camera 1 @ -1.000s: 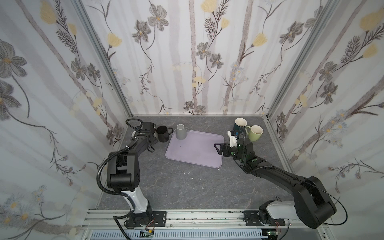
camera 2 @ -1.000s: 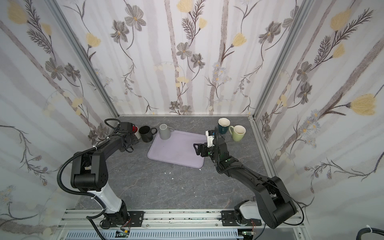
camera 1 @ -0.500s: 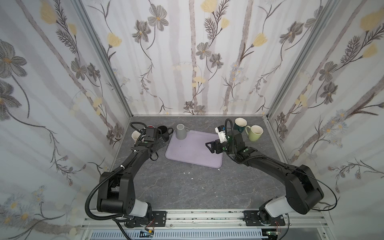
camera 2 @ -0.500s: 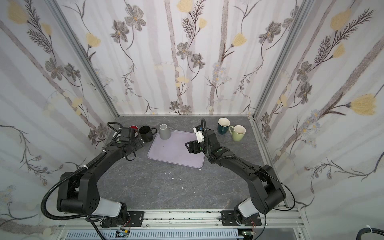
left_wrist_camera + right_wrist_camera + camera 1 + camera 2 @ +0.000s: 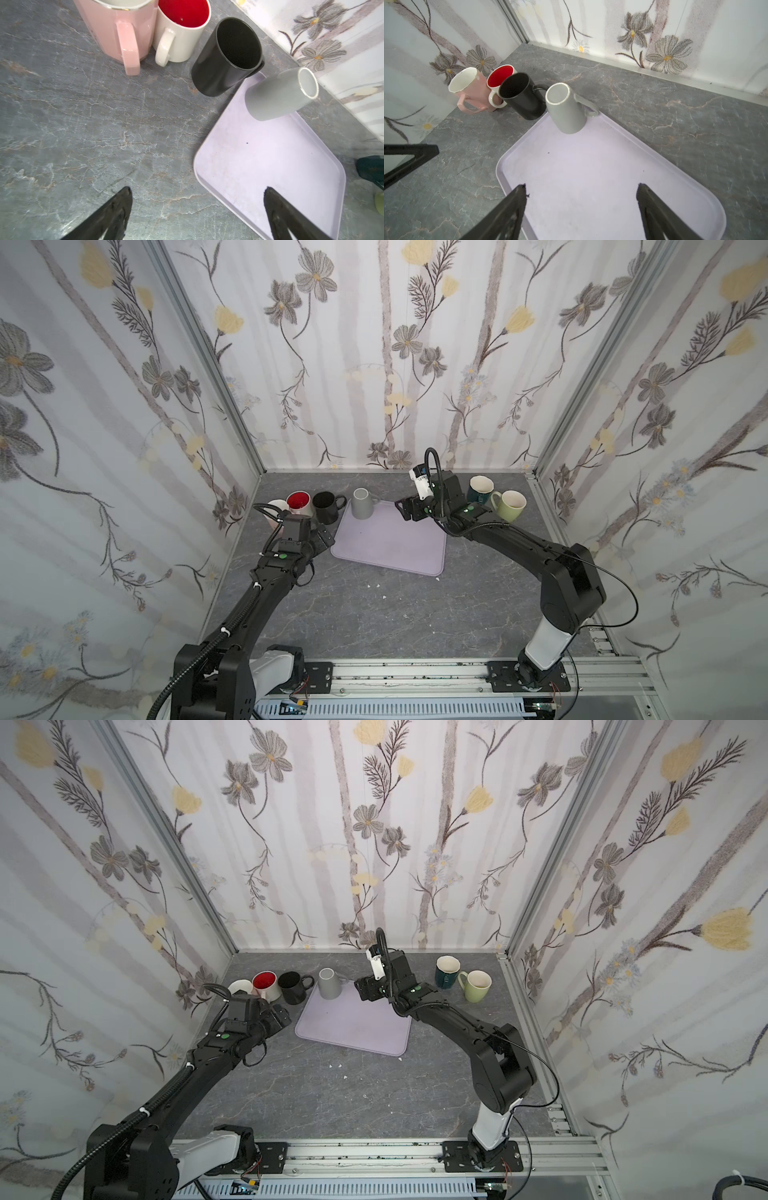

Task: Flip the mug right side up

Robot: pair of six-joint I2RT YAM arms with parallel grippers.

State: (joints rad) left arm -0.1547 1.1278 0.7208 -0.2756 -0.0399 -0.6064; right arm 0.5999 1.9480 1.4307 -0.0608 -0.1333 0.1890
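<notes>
Grey mug [image 5: 566,112] stands inverted at the tray's [image 5: 654,166] far left corner; right hand [image 5: 580,188], spread and empty, faces it to grasp; left hand [image 5: 197,189] wide, empty.

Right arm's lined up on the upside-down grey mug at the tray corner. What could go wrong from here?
1. The grey mug stands close beside the black mug; the right gripper, jaws open, could knock that one into the red-lined mug next to it.
2. Its walls taper toward the upturned base, so a side grip may slide during the flip.
3. It sits at the corner of the tray; a nudge could tip it over the rim.
</notes>
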